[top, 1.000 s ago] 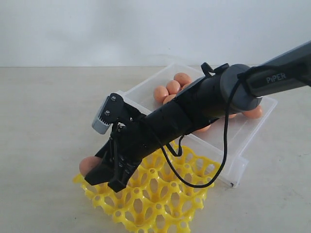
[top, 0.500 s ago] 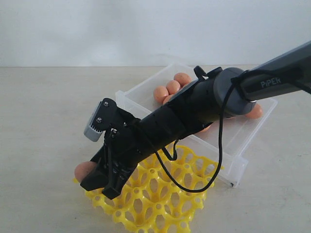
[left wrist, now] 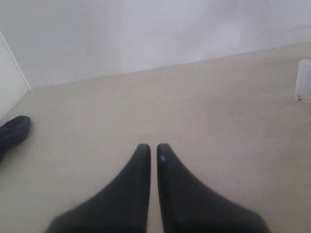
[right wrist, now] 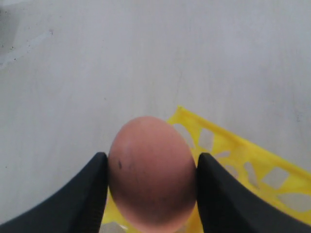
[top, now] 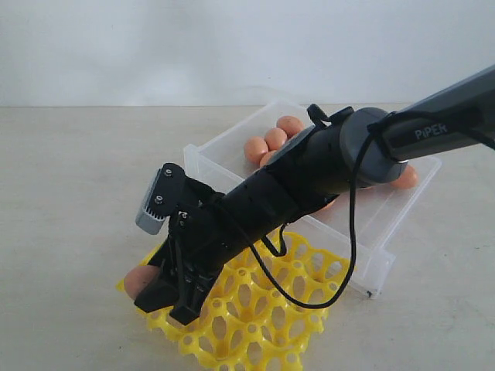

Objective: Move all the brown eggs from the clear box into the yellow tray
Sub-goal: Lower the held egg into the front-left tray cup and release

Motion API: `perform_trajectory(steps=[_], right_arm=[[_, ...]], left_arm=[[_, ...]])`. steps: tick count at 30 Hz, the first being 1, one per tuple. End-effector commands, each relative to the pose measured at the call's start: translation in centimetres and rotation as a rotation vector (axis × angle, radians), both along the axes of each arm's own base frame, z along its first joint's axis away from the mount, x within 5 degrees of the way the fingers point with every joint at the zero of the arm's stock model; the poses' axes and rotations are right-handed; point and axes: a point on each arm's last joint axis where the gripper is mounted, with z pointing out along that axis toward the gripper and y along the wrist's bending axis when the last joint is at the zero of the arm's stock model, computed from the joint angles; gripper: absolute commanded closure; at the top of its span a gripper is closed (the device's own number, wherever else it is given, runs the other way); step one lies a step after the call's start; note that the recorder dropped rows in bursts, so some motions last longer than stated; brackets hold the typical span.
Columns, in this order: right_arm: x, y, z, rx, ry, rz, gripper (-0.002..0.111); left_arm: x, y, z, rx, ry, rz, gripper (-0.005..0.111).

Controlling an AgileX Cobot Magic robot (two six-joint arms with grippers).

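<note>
Pale tabletop and a blank white wall fill the exterior view. On the table lie one yellow tray (top: 305, 325) and, just behind it, one clear box (top: 203, 158). The right gripper (top: 166, 290) reaches across to the tray's left corner as this view shows it. It has one brown egg (top: 139, 280) clamped in it, low over the corner cup. No cup that shows has an egg seated in it, though the arm covers part of the grid. Behind the tray, at least five brown eggs (top: 275, 138) lie in the box, and the arm hides others. The job looks barely begun: this may be the first egg to go in, and nearly all are left to move.

Left wrist view: the left gripper (left wrist: 153, 148) hangs over bare table, its two fingers drawn almost together with nothing between them. The tray is out of sight.

Right wrist view: both fingers (right wrist: 77, 199) press the egg's sides, spread just to its width. The tray's yellow corner (right wrist: 228, 145) sits right beneath the egg.
</note>
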Motion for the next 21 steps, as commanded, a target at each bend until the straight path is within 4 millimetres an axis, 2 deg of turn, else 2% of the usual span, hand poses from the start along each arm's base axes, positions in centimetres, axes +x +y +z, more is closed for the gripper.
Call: perform_trajectory(steps=[1, 21], right_arm=[[-0.18, -0.14, -0.04, -0.023, 0.022, 0.011, 0.096], [-0.23, -0.16, -0.06, -0.026, 0.044, -0.001, 0.096]], left_arm=[[-0.01, 0.01, -0.1, -0.007, 0.0, 0.003, 0.103], [-0.01, 0.01, -0.1, -0.007, 0.0, 0.003, 0.103]])
